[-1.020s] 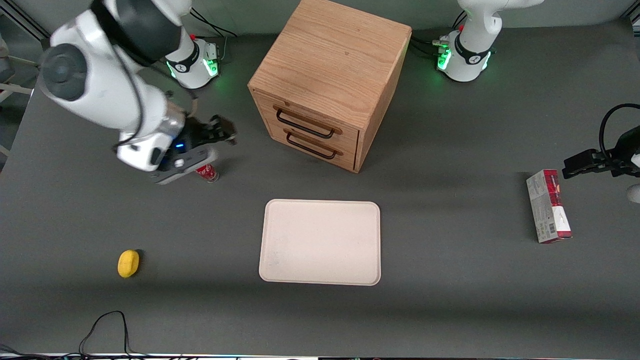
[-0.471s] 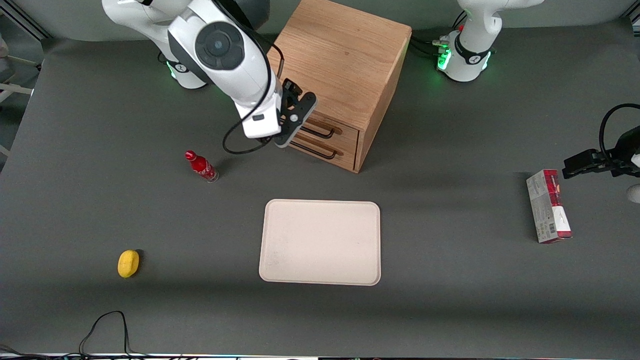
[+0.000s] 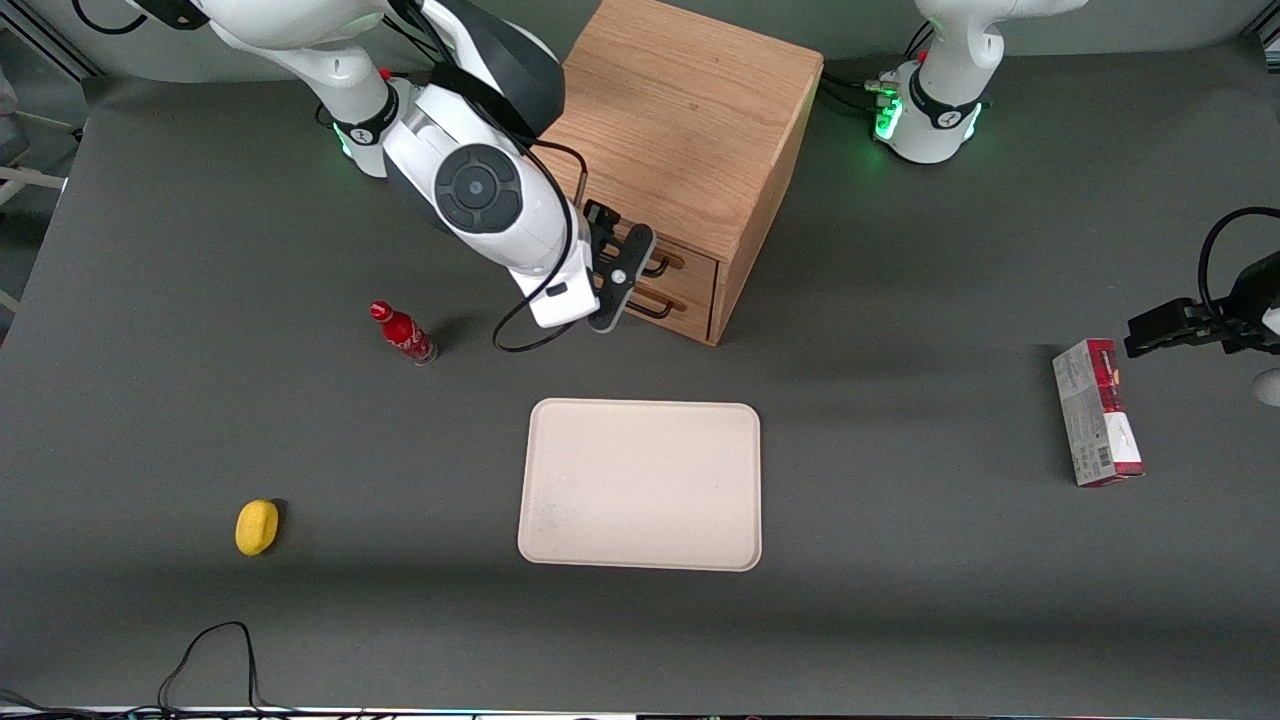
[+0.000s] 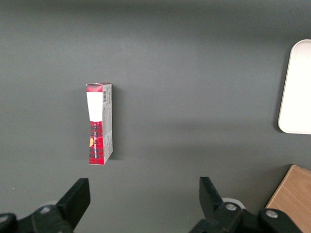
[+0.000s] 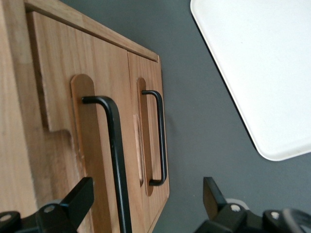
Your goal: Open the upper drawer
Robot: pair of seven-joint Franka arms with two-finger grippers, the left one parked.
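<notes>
The upper drawer (image 3: 692,261) is the top one of two in the light oak cabinet (image 3: 680,110), and it is closed. Its thin black bar handle (image 5: 115,155) runs between my gripper's (image 5: 146,200) two black fingers (image 5: 80,198). The gripper is open and close in front of the drawer fronts, with the bar nearer one finger and no contact visible. In the front view the gripper (image 3: 618,265) and wrist cover most of both handles. The lower drawer (image 5: 146,87) with its matching handle (image 5: 160,141) is also closed.
A cream tray (image 3: 640,485) lies on the dark table, nearer the front camera than the cabinet. A small red bottle (image 3: 402,332) stands beside the arm. A yellow lemon (image 3: 256,527) lies toward the working arm's end. A red-and-grey box (image 3: 1097,412) lies toward the parked arm's end.
My gripper has swung from above the red bottle over to the cabinet's drawer fronts, then shifted a little along them toward the front camera. Both drawers stay closed.
</notes>
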